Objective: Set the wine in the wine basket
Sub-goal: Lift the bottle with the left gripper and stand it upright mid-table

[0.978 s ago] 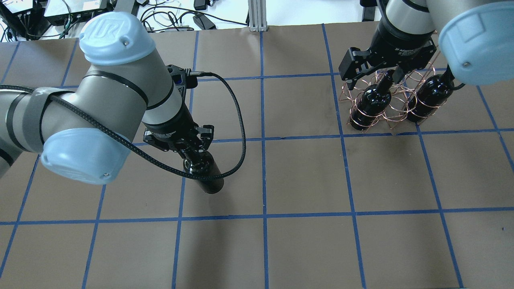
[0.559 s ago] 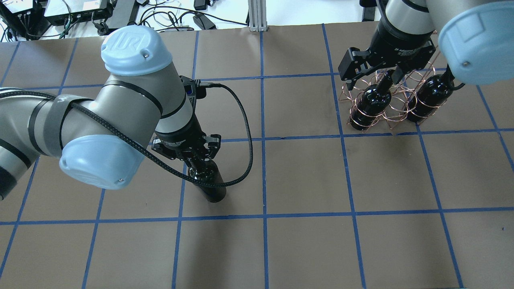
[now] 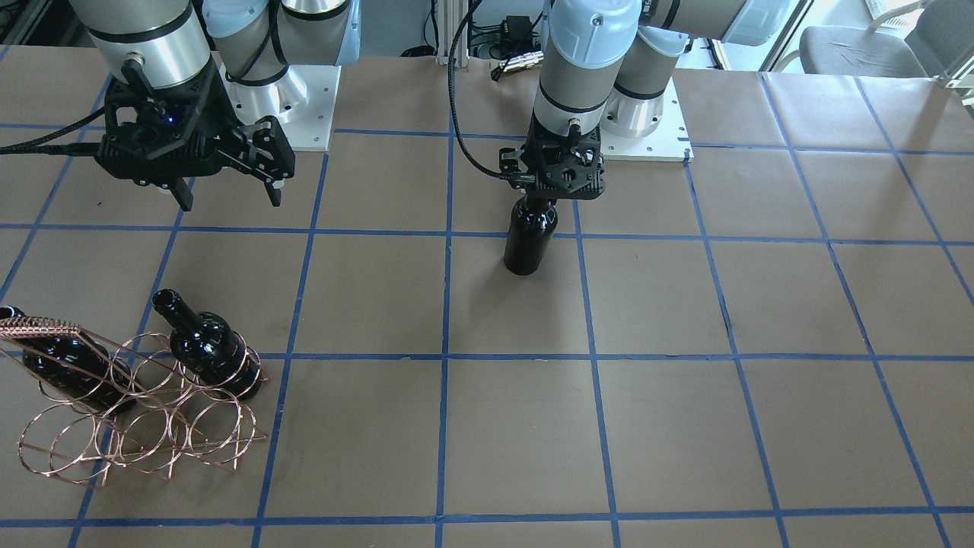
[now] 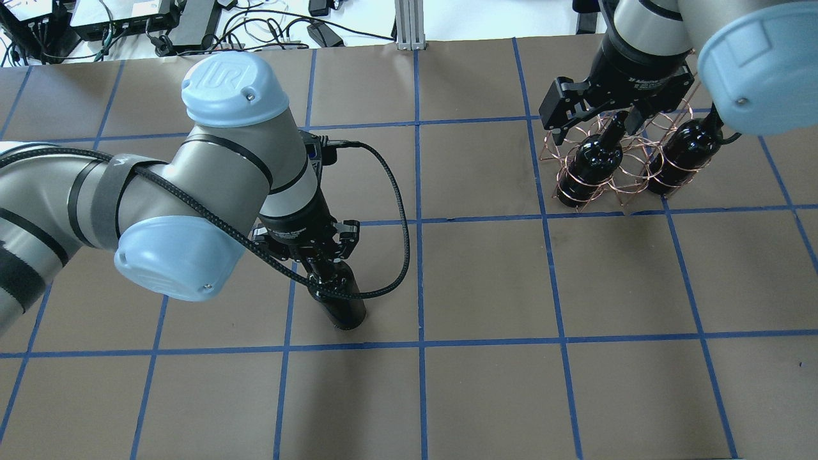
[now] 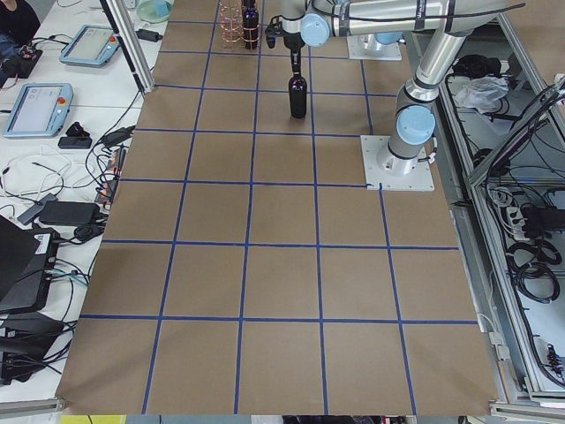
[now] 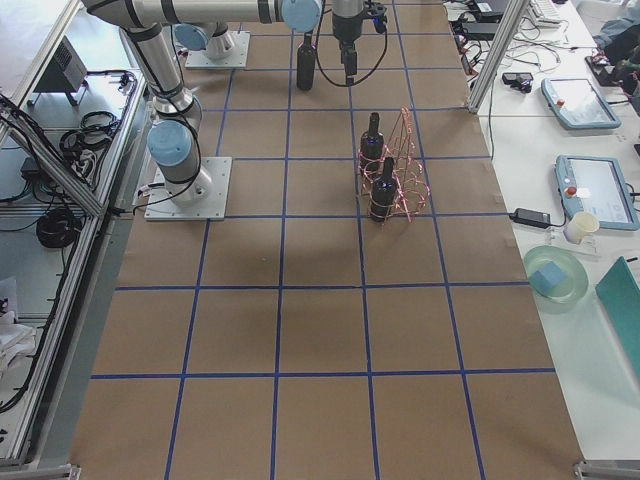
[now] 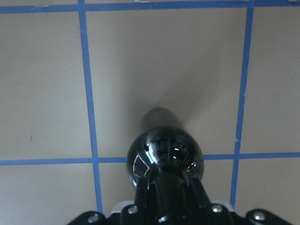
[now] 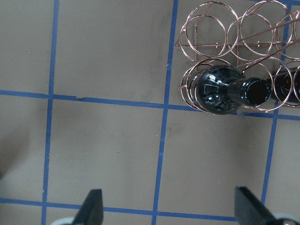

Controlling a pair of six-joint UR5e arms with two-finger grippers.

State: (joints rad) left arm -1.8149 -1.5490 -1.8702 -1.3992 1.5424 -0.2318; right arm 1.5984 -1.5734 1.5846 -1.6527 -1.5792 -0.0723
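the brown table (image 4: pixel 486 396), taped into blue squares, carries everything; the left arm (image 4: pixel 211 172) reaches in from the robot's left, elbow bent, its wrist turned straight down over the middle of the table; the right arm (image 4: pixel 645 38) stands at the far right side, its wrist also pointing down, on the robot's side of the wine basket (image 3: pixel 144 411)

one wine basket, copper wire, rings in two tiers, sits on the table on the robot's right, well apart from the left arm; three dark bottles in all; two of them stand upright in the basket's rings, necks up: one (image 3: pixel 209 350) at the end nearer the table's middle, the other (image 3: pixel 65 358) at the outer end beside the twisted handle, with rings between them

the third, the wine (image 4: pixel 339 294), is outside the basket, upright or very nearly so under the left wrist, near a crossing of blue tape lines; its base looks close to the table, but whether it rests there or hangs just clear i cannot tell from these angles

the left gripper (image 4: pixel 316 255) is pinched onto the wine's narrow neck, fingers pressed against the glass on both sides, the shoulder of the bottle bulging just below them in the wrist view

the right gripper (image 3: pixel 230 199) is spread wide and holds nothing; it hangs higher than the basket, off to the robot's side of it, without touching wire or glass, and its fingertips (image 8: pixel 93 206) show far apart at the bottom of its own wrist view, with the nearer basket bottle at the upper right
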